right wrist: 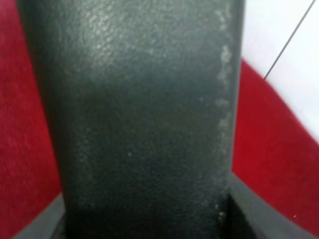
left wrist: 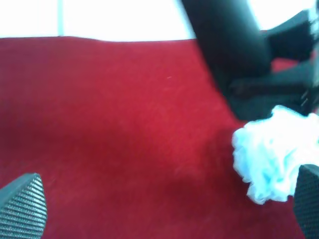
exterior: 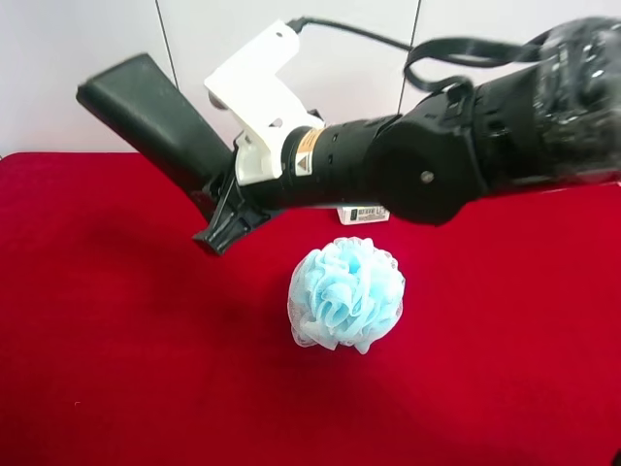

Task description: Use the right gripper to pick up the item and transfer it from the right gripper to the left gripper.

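Note:
The item (exterior: 146, 107), a flat dark grey-black case, is held up in the air above the red table, tilted up toward the exterior high view's left. My right gripper (exterior: 215, 199) is shut on its lower end; the bulky black arm with its white bracket comes in from that view's right. In the right wrist view the item (right wrist: 144, 124) fills the frame between the fingers (right wrist: 259, 214). My left gripper (left wrist: 164, 209) is open and empty high over the cloth. In the left wrist view the item (left wrist: 224, 45) hangs ahead of it, well apart. The left gripper is out of the exterior high view.
A light-blue mesh bath pouf (exterior: 346, 294) sits mid-table under the right arm; it also shows in the left wrist view (left wrist: 271, 154) beside one fingertip (left wrist: 309, 199). A small white-and-yellow box (exterior: 362, 215) lies behind it. Red cloth (exterior: 97, 340) covers the table; a white wall is behind.

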Available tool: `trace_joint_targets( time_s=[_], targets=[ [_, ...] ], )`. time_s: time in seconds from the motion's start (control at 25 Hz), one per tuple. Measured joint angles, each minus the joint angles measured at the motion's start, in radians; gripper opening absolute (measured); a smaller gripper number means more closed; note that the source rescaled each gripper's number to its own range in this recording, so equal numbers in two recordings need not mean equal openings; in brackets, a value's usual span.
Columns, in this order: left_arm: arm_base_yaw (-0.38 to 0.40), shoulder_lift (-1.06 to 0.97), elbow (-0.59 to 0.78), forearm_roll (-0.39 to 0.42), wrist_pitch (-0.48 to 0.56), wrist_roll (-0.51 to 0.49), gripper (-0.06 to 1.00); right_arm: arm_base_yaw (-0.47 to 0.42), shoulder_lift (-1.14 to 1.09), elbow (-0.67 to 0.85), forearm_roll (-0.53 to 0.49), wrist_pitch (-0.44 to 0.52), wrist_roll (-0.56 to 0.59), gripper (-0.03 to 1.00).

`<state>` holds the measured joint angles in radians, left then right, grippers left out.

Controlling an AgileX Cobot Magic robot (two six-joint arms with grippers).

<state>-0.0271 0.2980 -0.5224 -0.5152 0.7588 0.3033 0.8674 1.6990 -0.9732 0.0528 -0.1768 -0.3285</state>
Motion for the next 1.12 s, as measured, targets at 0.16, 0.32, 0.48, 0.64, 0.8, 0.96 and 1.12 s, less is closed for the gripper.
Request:
trace_joint_targets(
  time_s=[0.16, 0.32, 0.48, 0.64, 0.8, 0.96, 1.12],
  targets=[
    [0.0, 0.185, 0.0, -0.177, -0.099, 0.201, 1.0, 0.0, 0.021, -0.001, 0.0, -0.039, 0.008, 0.02],
    [0.0, 0.359, 0.0, -0.408, -0.163, 0.432, 1.0, 0.0, 0.023, -0.033, 0.0, -0.039, 0.03, 0.02],
    [0.0, 0.5, 0.0, -0.699, -0.18, 0.719, 1.0, 0.0, 0.023, -0.049, 0.0, -0.044, 0.053, 0.02],
    [0.0, 0.605, 0.0, -1.008, -0.171, 1.012, 1.0, 0.0, 0.023, -0.049, 0.0, -0.042, 0.059, 0.01],
    [0.0, 0.681, -0.006, -1.183, -0.134, 1.223, 1.0, 0.0, 0.023, -0.049, 0.0, -0.042, 0.064, 0.01],
    [0.0, 0.759, -0.049, -1.205, -0.109, 1.27, 1.0, 0.0, 0.023, -0.049, 0.0, -0.042, 0.092, 0.01],
    [0.0, 0.821, -0.099, -1.207, -0.102, 1.28, 1.0, 0.0, 0.023, -0.049, 0.0, -0.042, 0.097, 0.01]
  ],
)
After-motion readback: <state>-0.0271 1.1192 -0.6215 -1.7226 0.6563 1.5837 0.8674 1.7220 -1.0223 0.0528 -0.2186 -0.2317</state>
